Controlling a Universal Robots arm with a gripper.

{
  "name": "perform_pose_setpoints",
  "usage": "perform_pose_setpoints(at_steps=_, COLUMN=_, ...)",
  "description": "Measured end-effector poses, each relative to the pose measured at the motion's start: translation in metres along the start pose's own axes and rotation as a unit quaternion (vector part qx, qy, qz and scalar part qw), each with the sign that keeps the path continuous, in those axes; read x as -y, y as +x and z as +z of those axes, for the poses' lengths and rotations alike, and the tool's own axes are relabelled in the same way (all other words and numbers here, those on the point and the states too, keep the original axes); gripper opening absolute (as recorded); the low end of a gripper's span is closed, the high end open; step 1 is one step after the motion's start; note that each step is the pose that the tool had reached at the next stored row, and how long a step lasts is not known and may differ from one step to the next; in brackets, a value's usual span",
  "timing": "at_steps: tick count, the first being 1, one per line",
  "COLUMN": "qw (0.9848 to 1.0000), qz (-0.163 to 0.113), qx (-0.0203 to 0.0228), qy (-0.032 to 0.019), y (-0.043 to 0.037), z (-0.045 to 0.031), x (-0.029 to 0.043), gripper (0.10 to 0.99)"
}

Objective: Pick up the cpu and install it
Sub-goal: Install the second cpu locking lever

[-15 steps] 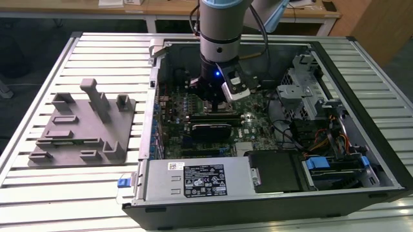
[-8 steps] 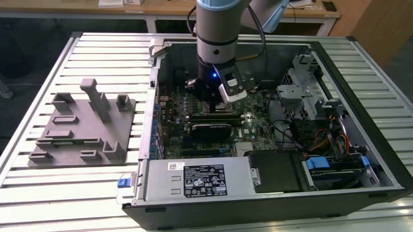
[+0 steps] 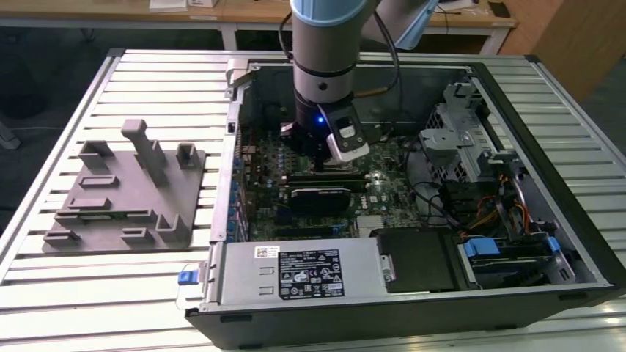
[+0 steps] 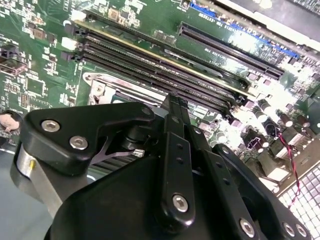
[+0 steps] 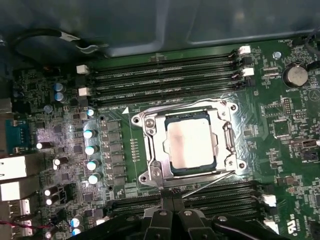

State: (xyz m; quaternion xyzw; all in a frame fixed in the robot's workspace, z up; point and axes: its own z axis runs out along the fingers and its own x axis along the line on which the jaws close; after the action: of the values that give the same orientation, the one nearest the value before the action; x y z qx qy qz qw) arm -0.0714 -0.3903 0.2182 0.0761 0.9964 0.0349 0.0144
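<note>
One robot arm reaches into one open computer case (image 3: 547, 110) at centre frame in the exterior view; its gripper (image 5: 172, 200) has fingers pressed together, holding nothing; one cpu (image 5: 190, 144) sits in the motherboard socket (image 5: 150, 145); one grey fixture (image 3: 122, 194) lies at left.

Grey arm (image 3: 323, 44) — blue joint cap, black hand (image 5: 172, 202)

cpu (image 5: 191, 144): dull silvery metal lid, smooth, faint smudged sheen. Socket frame (image 5: 150, 145) around it: bright polished metal (strong glare). Motherboard (image 5: 280, 130): glossy green laminate. Claw (image 4: 172, 165): matt black links, shiny steel screws. Fixture (image 3: 122, 194): matt grey plastic. Surface (image 3: 157, 81): ribbed pale metal slats, satin finish. Case (image 3: 391, 323): black painted metal.
</note>
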Motion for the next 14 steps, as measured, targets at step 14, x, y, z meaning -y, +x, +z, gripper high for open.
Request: perform_pose_setpoints(at_steps=14, qw=0.9994, qz=0.001, qx=-0.0051, qy=-0.0333, y=0.0029, z=0.0051, x=0.0146, gripper=0.106)
